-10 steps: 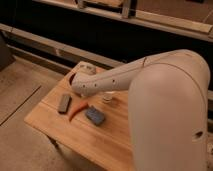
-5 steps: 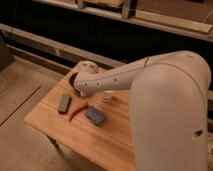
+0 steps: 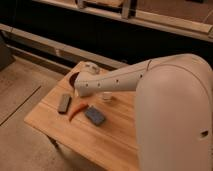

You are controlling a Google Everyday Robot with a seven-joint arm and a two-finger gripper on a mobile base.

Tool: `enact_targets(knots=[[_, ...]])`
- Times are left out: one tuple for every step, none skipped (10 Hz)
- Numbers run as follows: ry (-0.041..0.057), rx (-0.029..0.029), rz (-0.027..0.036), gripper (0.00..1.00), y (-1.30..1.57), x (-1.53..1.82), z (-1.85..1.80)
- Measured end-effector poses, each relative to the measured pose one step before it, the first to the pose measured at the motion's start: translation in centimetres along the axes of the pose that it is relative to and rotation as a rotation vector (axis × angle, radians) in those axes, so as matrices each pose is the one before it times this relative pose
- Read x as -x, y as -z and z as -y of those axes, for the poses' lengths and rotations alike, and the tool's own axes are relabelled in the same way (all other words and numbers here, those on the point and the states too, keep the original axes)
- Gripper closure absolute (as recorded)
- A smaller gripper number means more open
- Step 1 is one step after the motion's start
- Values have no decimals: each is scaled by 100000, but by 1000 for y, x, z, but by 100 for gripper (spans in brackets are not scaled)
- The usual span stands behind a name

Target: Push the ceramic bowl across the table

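pincer up in the air near the bowl at the counter's far left

the ceramic bowl [image 3: 73,80] sits on the far left part of the counter [image 3: 111,145], close to its far edge. only a dark maroon sliver of it shows, because the end of my arm covers its right side. my pincer [image 3: 80,90] is at that end of the arm, well above the counter and near the bowl. i cannot tell whether it touches the bowl. i also cannot tell how wide it stands, since the arm's white housing hides it from this camera.

the arm [image 3: 120,79] reaches in from the right, slanting across the far half of the counter. just under its middle stands a small cream cup [image 3: 105,96], upright.

nearer to the front, three things lie in a loose row on the wood. a dark grey block [image 3: 64,103] lies furthest left. an orange-red curved piece [image 3: 77,109] lies just to its right. a blue-grey pad [image 3: 95,116] lies further right again. all three are apart from the bowl and from each other.

the bulky white body of my arm [image 3: 175,115] fills the right side of the view.
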State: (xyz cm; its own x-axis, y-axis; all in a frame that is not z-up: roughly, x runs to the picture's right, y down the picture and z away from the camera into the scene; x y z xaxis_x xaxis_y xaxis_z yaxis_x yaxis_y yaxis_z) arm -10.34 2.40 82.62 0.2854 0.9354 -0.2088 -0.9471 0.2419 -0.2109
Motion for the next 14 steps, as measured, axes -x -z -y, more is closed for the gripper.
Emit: enact_targets(knots=[[-2803, -3796, -1658, 35, -333, -485, 1583], [-1280, -1910, -969, 35, -252, -172, 721], [-442, -848, -480, 35, -117, -22, 171], [113, -863, -343, 35, -190, 326, -240], [-133, -483, -18, 35, -85, 262, 2], [-58, -425, 50, 35, -110, 320, -28], [437, -384, 142, 35, -123, 409, -36], [237, -296, -147, 35, -218, 302, -115], [-112, -205, -460, 35, -316, 186, -37], [-52, -85, -235, 35, -128, 16, 3], [-73, 1444, -1652, 35, -1123, 25, -419], [526, 1004, -639, 35, -598, -21, -341], [1031, 849, 289, 35, -359, 302, -206], [867, 33, 655, 35, -193, 286, 50]])
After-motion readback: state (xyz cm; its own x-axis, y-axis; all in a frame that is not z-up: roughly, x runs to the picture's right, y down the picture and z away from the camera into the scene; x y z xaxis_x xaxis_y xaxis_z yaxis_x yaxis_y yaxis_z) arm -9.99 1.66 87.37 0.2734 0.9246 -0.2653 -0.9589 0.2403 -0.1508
